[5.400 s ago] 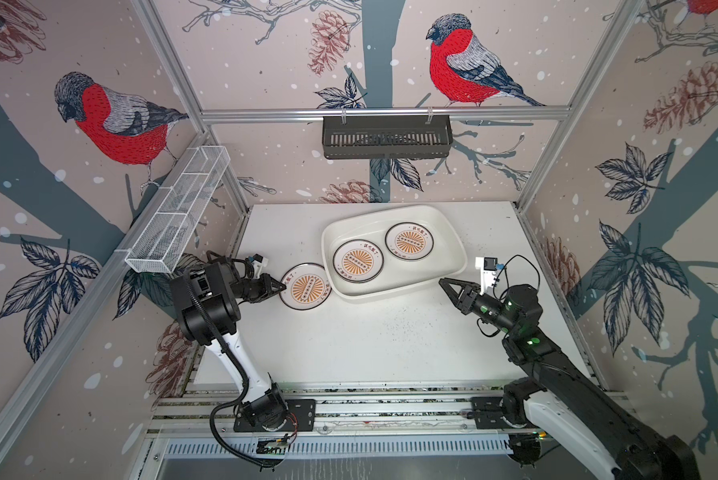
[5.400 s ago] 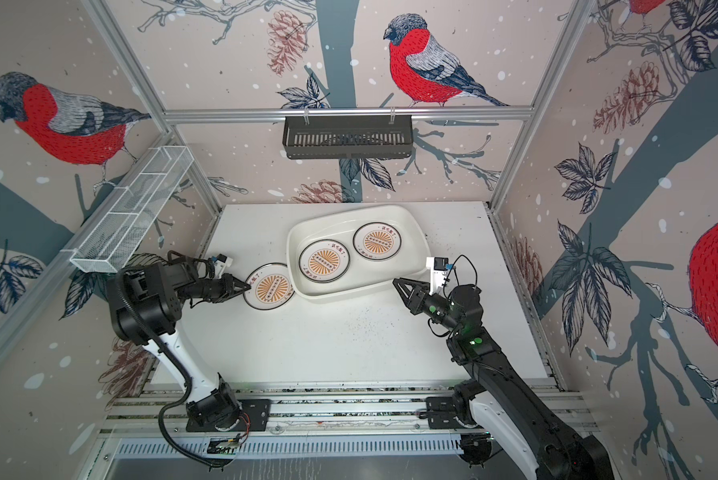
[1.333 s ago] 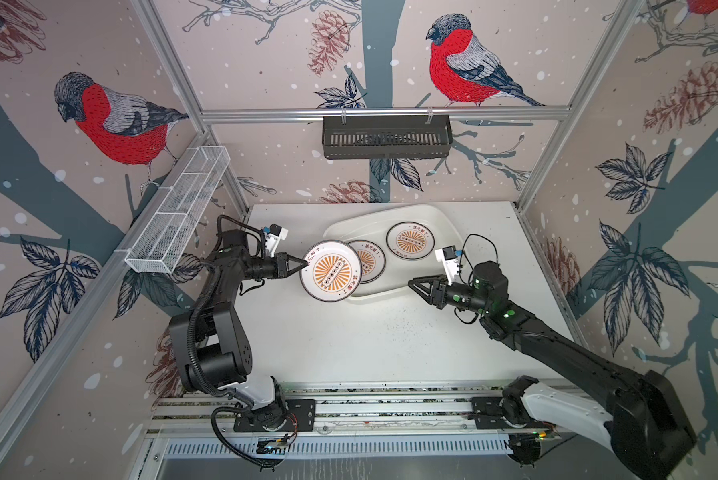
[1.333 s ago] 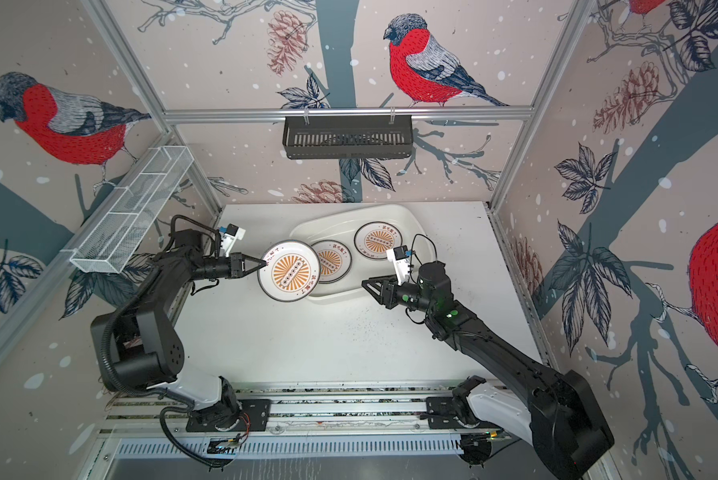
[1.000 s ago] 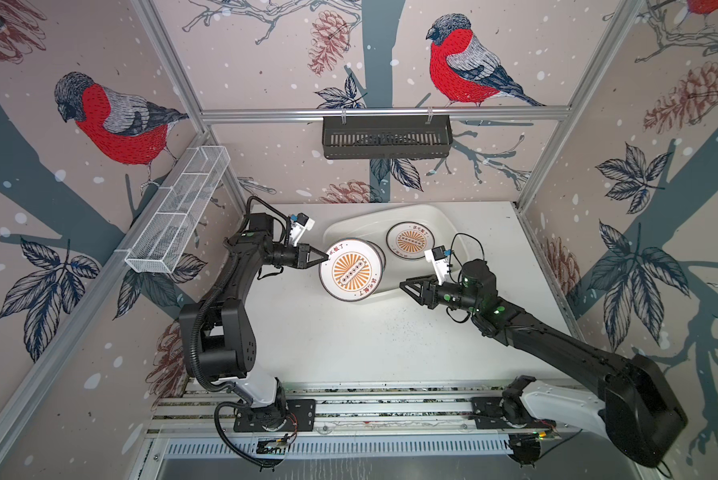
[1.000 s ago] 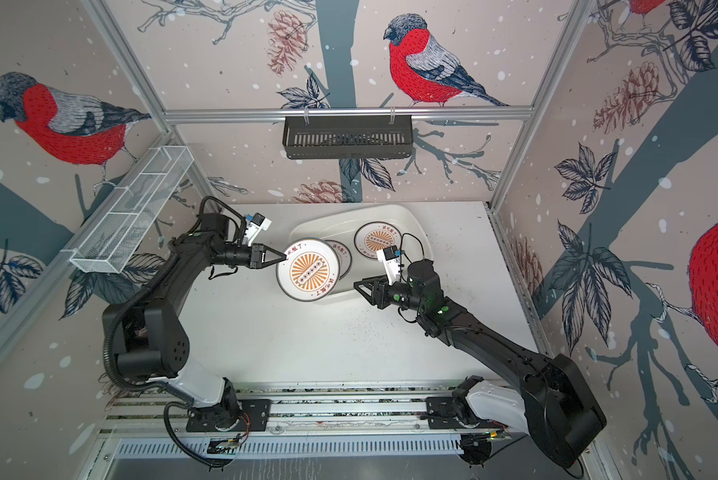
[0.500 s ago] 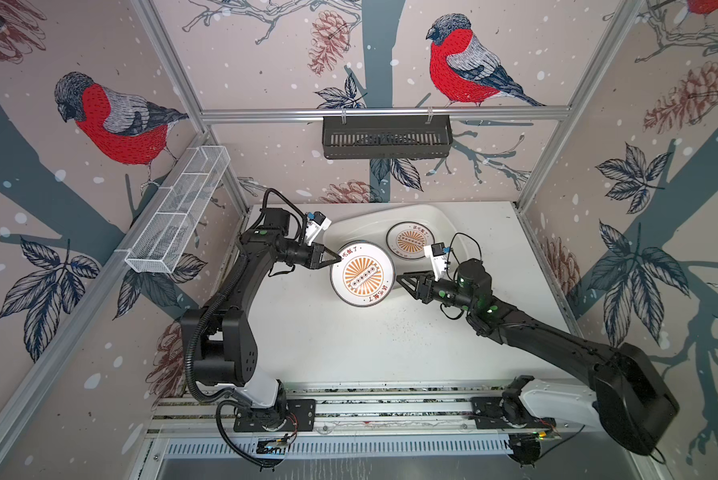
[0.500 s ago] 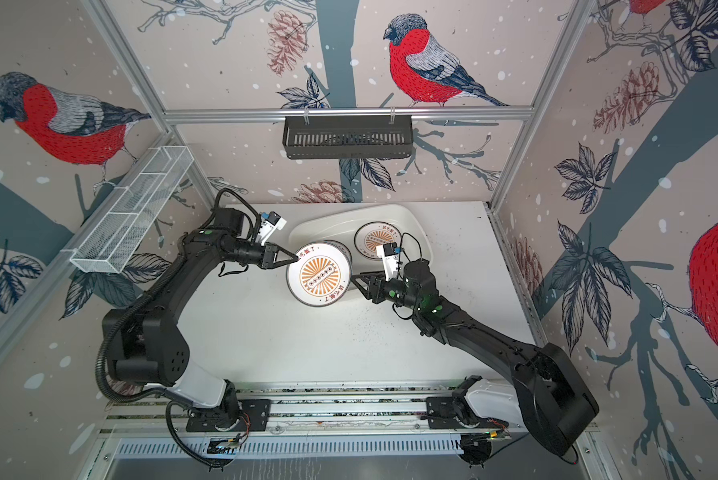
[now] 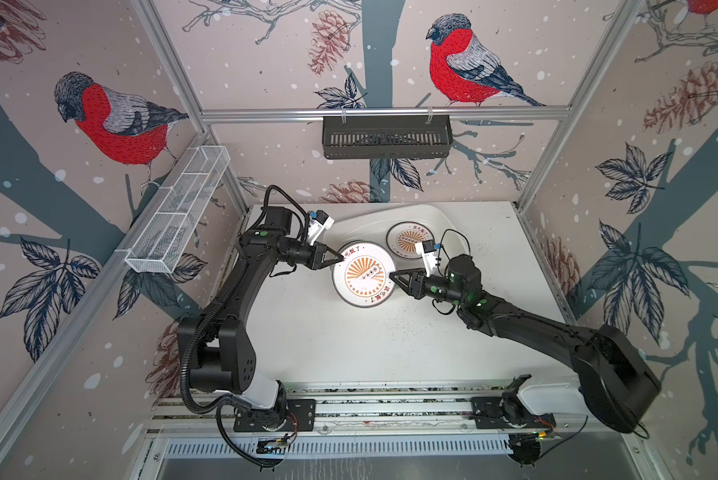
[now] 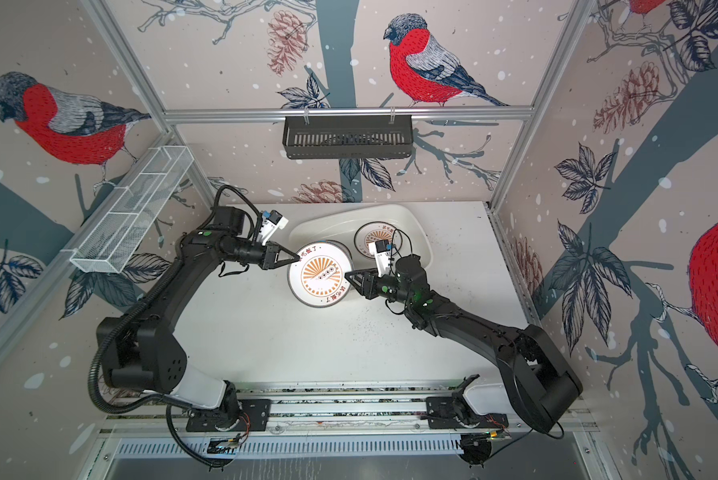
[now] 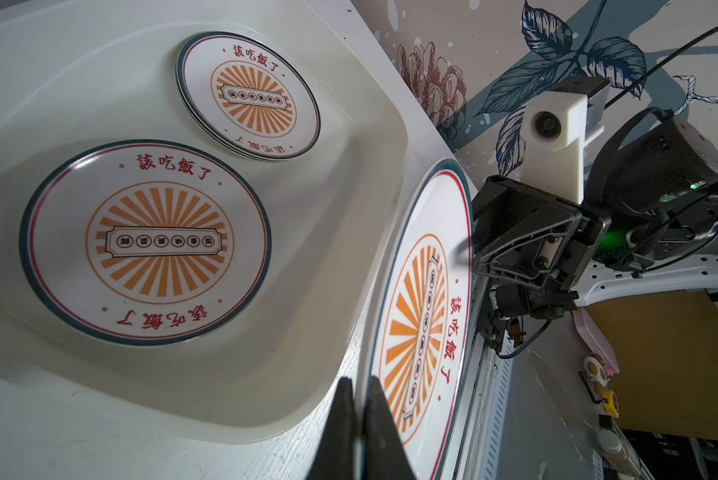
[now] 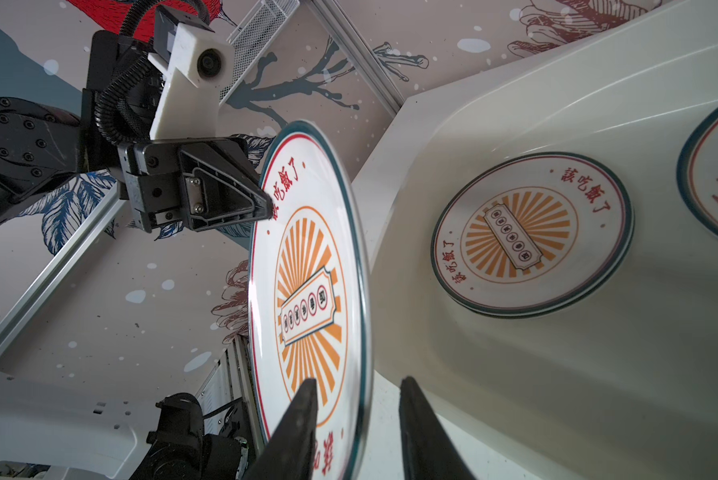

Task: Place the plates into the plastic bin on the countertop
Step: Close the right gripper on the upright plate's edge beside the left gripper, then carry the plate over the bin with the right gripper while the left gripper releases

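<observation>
Likely handover: left claw (image 9: 340,261) pinches the plate (image 9: 365,274) at ten o'clock; right claw (image 9: 392,275), open astride three o'clock, should close next.

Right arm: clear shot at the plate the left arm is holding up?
Likely yes. The right tool straddles one rim of the plate, jaws open, with nothing between them and it. The left tool is shut on the opposite rim, out of the way.

Bullfinch-and-pinecone wallpaper (image 9: 465,70) covers walls behind aluminium framing (image 9: 266,114).
</observation>
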Controlling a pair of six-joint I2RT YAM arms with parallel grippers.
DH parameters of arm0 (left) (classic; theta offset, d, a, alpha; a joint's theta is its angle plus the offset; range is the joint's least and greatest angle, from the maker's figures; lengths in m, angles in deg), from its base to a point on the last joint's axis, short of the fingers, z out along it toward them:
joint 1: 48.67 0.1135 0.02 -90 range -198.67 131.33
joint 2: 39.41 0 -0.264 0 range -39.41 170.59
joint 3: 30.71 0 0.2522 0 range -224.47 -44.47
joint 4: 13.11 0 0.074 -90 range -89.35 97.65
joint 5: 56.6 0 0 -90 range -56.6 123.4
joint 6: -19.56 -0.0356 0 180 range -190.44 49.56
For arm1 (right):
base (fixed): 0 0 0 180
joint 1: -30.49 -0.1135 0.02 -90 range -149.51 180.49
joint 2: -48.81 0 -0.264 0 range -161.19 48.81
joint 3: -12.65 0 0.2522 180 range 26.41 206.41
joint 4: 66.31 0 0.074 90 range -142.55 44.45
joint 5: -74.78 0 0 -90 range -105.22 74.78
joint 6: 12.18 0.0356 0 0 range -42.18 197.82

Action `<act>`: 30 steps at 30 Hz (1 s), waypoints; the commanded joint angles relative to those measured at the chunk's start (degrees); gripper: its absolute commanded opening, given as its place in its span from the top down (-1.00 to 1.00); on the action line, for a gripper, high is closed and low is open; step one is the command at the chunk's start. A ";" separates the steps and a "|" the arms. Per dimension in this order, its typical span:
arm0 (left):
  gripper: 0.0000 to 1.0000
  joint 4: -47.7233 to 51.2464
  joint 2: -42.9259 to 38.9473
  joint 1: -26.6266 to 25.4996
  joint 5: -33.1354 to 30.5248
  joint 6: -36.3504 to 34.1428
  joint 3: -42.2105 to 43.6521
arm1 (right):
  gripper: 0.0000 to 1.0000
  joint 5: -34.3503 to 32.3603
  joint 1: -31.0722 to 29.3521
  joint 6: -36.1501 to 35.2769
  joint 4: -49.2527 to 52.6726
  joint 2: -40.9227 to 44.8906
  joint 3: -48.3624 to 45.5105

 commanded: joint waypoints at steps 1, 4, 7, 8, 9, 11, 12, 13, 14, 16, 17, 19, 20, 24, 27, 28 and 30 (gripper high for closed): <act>1.00 -1.02 -0.97 -0.30 0.95 -0.39 0.04 | 0.37 0.76 -0.18 0.44 -2.71 -0.32 0.35; 1.00 -1.26 -1.73 -0.75 0.25 -0.46 0.28 | 0.41 0.37 -0.14 0.46 -2.81 -0.29 0.18; 1.00 -1.62 -2.44 -0.93 0.03 -0.31 0.79 | 0.44 0.36 -0.14 0.55 -3.14 -0.20 0.10; 1.00 -1.82 -2.64 -0.94 0.01 -0.28 1.06 | 0.47 0.36 -0.18 0.61 -3.28 -0.13 0.13; 1.00 -2.01 -2.90 -1.02 -0.03 -0.14 1.30 | 0.50 0.46 -0.18 0.63 -3.39 -0.22 0.16; 1.00 -2.46 -3.49 -1.24 -0.46 -0.03 1.75 | 0.53 0.66 -0.23 0.81 -3.66 -0.48 0.16; 1.00 -2.76 -3.78 -1.33 -0.65 0.02 2.01 | 0.56 0.73 -0.19 0.89 -3.83 -0.54 0.10; 1.00 -3.04 -4.09 -1.35 -0.88 0.22 2.22 | 0.59 0.85 -0.18 0.98 -3.88 -0.63 0.15; 1.00 -3.24 -4.37 -1.46 -1.07 0.29 2.35 | 0.60 0.96 -0.16 1.01 -4.00 -0.69 0.08; 1.00 -3.54 -4.82 -1.59 -1.22 0.39 2.65 | 0.64 1.07 -0.19 1.07 -4.27 -0.78 0.08; 1.00 -3.57 -5.01 -1.64 -1.40 0.34 2.76 | 0.66 1.09 -0.24 1.08 -4.34 -0.82 0.08; 1.00 -3.58 -5.28 -1.81 -1.56 0.49 2.85 | 0.70 1.18 -0.18 1.16 -4.46 -0.94 0.07; 1.00 -3.57 -5.28 -1.94 -1.66 0.45 2.80 | 0.73 1.37 -0.18 1.25 -4.68 -1.10 0.08; 1.00 -3.73 -5.78 -2.17 -2.46 0.55 2.92 | 0.85 1.74 -0.14 1.51 -5.29 -1.38 0.08; 0.87 -4.29 -6.34 -2.17 -2.84 0.81 3.23 | 0.88 1.87 -0.18 1.65 -5.55 -1.50 0.14; 0.77 -4.46 -6.51 -2.17 -2.97 0.93 3.45 | 0.88 1.85 -0.23 1.65 -5.62 -1.51 0.21; 0.57 -4.61 -6.80 -2.17 -3.18 1.01 3.56 | 0.89 1.99 -0.16 1.66 -5.53 -1.61 0.47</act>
